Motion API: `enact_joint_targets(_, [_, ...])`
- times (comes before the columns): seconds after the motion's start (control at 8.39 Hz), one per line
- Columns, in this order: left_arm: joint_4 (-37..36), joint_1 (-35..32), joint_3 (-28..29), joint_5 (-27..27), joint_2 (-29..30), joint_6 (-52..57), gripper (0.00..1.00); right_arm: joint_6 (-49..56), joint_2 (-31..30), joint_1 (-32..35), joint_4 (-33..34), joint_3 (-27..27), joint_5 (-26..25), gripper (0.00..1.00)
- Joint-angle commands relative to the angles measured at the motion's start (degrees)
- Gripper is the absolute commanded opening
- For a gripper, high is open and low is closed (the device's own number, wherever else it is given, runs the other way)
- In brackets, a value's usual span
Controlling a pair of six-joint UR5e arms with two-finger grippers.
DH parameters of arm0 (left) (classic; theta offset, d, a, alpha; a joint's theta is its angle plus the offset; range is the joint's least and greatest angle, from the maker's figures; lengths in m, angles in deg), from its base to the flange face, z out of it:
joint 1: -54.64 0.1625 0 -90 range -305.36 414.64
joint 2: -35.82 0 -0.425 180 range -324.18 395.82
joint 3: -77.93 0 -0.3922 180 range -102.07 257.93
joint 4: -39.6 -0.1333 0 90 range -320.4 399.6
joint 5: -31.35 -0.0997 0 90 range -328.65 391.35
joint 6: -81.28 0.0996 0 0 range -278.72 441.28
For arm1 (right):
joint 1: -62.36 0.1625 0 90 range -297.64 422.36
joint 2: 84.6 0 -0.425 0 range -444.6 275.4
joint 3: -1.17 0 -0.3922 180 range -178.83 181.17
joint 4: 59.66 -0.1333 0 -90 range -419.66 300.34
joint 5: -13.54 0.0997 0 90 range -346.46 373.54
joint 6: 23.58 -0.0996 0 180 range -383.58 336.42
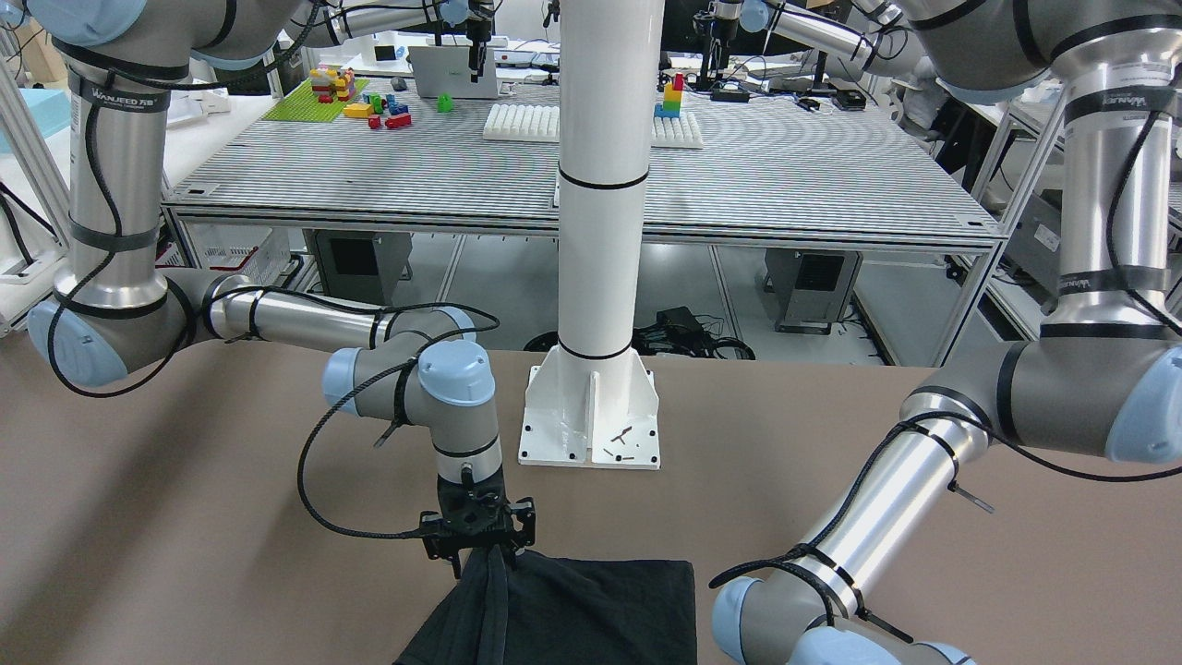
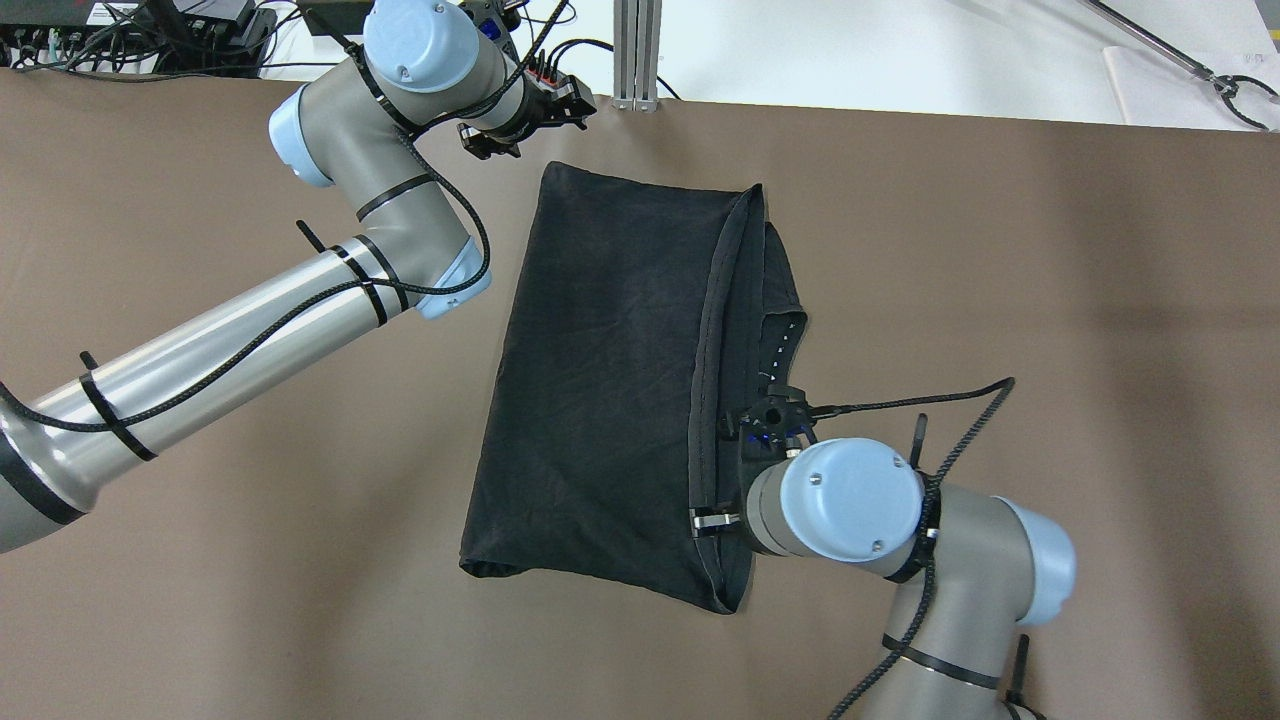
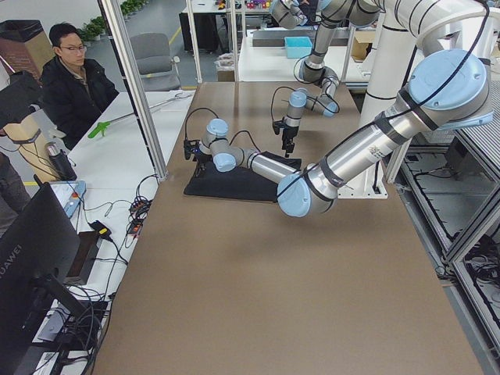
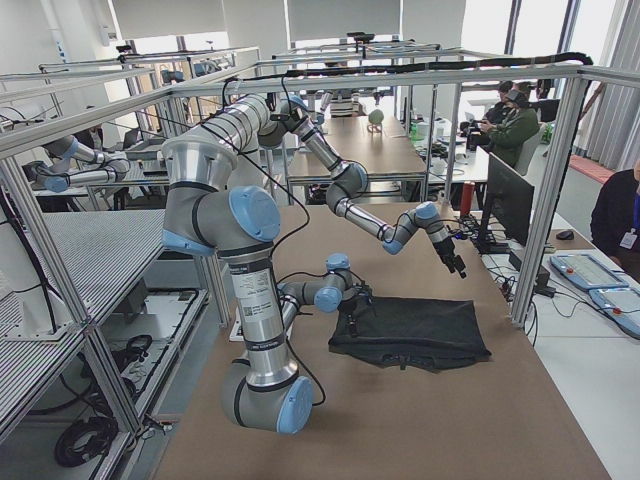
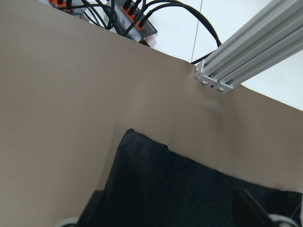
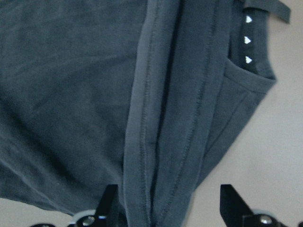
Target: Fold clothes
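The clothes (image 2: 600, 350) are one black piece lying folded on the brown table (image 2: 1050, 300), with a stitched hem running along its right side. My right gripper (image 2: 718, 472) hangs low over that hem near the front edge. In the right wrist view its fingers (image 6: 110, 205) stand wide apart, open, with the hem fold (image 6: 156, 142) between them. My left gripper (image 2: 530, 125) hovers just beyond the clothes' far left corner. The left wrist view shows its fingers (image 5: 246, 203) spread open over that corner (image 5: 165, 189), holding nothing.
A white pole with its base plate (image 1: 591, 425) stands at the robot's side of the table. An aluminium post (image 2: 635, 50) and cables (image 2: 200, 20) sit at the far edge. A person (image 3: 70, 78) sits at a desk beyond that edge.
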Motion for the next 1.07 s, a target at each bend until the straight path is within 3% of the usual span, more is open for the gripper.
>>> enact_joint_targets(0.0, [0.10,-0.41,-3.32,-0.01,-3.52,2.14,0.94,7.39,4.49,-1.23,4.22,-4.28,-3.18,0.66])
enact_joint_targets(0.24, [0.10,-0.15,-3.40,-0.18,-3.61,1.44,0.94,8.56,5.11,-2.55,7.32,-4.19,-4.50,0.62])
enact_joint_targets(0.72, [0.10,0.11,-3.40,-1.59,-3.61,1.34,0.94,8.47,4.06,-6.58,7.41,-4.45,-8.02,0.56])
enact_joint_targets(0.83, [0.10,0.11,-3.32,-1.59,-3.61,1.35,0.94,8.56,4.06,-6.60,7.41,-4.37,-8.11,0.40])
enact_joint_targets(0.95, [0.10,0.11,-3.40,-1.50,-3.61,1.43,0.94,8.56,3.97,-6.60,7.41,-4.45,-8.11,0.08])
